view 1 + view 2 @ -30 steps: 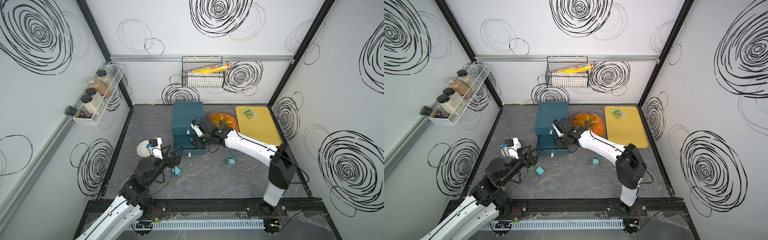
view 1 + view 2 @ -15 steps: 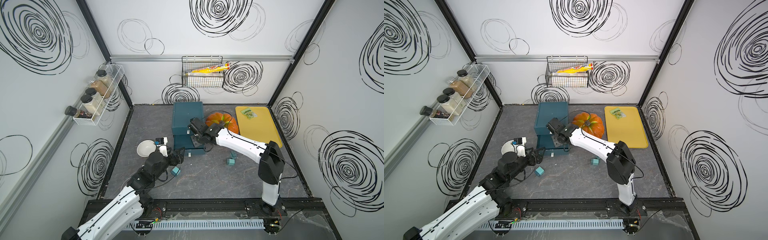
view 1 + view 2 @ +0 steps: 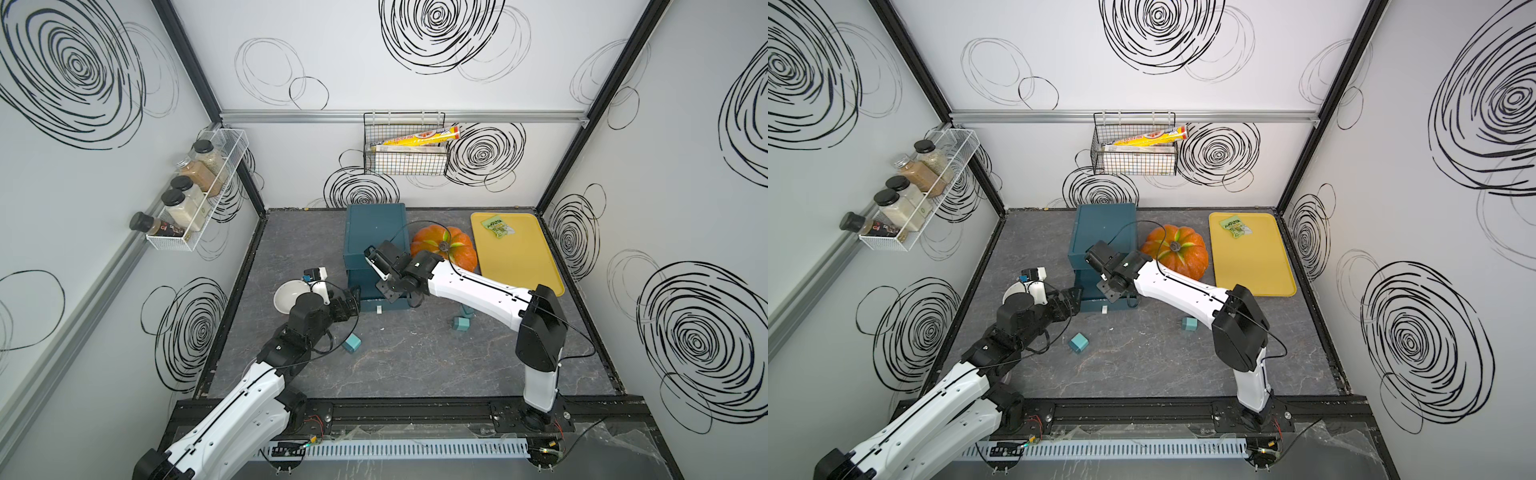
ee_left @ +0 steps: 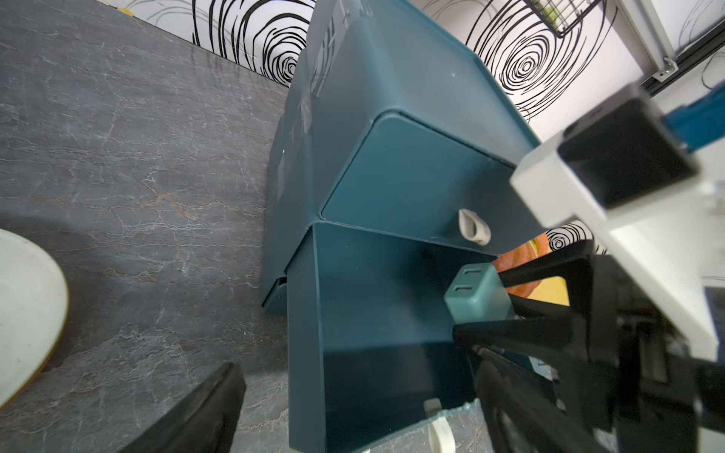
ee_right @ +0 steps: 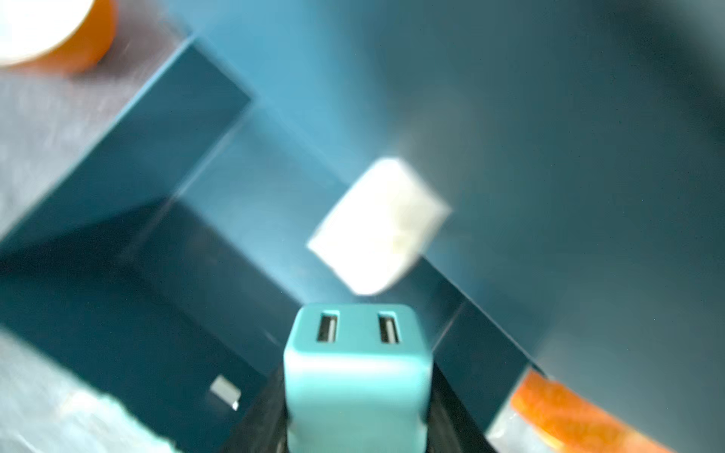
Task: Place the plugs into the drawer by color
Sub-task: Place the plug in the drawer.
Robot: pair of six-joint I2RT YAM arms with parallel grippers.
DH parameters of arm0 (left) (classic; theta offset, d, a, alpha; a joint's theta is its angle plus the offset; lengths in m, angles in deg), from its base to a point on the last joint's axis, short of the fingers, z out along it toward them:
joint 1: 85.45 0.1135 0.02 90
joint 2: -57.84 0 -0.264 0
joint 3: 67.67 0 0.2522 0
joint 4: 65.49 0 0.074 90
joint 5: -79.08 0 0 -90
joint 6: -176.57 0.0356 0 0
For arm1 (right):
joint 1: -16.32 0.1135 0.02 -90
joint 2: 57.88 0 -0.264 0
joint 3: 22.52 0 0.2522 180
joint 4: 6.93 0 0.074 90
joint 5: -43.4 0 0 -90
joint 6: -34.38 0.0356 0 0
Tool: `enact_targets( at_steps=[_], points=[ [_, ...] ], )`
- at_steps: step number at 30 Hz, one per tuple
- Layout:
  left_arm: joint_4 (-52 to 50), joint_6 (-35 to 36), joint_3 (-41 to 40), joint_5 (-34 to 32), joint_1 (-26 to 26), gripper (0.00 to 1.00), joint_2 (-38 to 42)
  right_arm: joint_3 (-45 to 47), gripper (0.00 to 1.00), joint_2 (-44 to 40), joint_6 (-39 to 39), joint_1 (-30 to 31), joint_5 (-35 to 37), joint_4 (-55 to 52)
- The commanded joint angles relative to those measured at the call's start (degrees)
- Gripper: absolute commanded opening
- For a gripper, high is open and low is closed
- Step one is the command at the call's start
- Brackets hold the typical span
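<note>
From where I stand, the right gripper (image 3: 385, 288) is clamped on a light teal plug (image 5: 356, 376), its black fingers (image 4: 510, 331) pinching opposite sides of the cube. The plug's two-slot face points toward the dark teal chest (image 3: 376, 232). The plug hangs inside the mouth of the pulled-out bottom drawer (image 4: 372, 313), toward its right side and just under the white pull tab (image 4: 474, 232) of the shut drawer above. I cannot tell whether it touches the drawer floor. The left gripper (image 3: 1074, 297) is spread wide and grips nothing. It is held well above the table at the near left corner of that open drawer, just right of the white bowl (image 3: 288, 296). On the dark stone floor a loose teal plug (image 3: 1079, 343) lies near the left arm. A second loose plug (image 3: 1190, 324) lies to the right, just beside the right arm's white forearm. Both are well apart from the drawer. Farther back on the right, an orange pumpkin (image 3: 1177, 253) sits just beside the chest, with the yellow tray (image 3: 1252, 257) just beyond it.
</note>
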Motion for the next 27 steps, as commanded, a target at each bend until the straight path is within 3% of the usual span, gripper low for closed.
enact_targets(
  at_steps=[1,9,12,15,21,27],
  points=[
    [3.8,0.4,0.0,1.2,0.3,0.99,0.4,-0.3,0.16,-1.0,-13.1,0.3,-1.6,-0.3],
    [2.6,0.2,0.1,1.7,0.4,0.99,0.9,-0.8,0.13,1.8,-27.2,0.1,-5.4,-1.2],
    [1.9,-0.6,-0.1,0.9,0.4,0.99,3.0,-1.5,0.12,2.0,-29.2,-0.3,-7.0,-1.3],
    [1.0,-1.7,-0.7,-0.2,0.4,0.94,5.0,-1.4,0.12,3.1,-32.6,-0.5,-4.9,-2.0],
    [0.0,-2.6,-1.2,-1.3,0.4,0.91,8.3,-4.3,0.08,7.1,-33.7,-2.6,-11.2,-4.3],
    [-0.2,-2.7,-1.5,-0.6,0.3,0.90,11.0,-7.4,0.07,11.0,-33.1,-3.2,-12.1,-6.0]
  ],
)
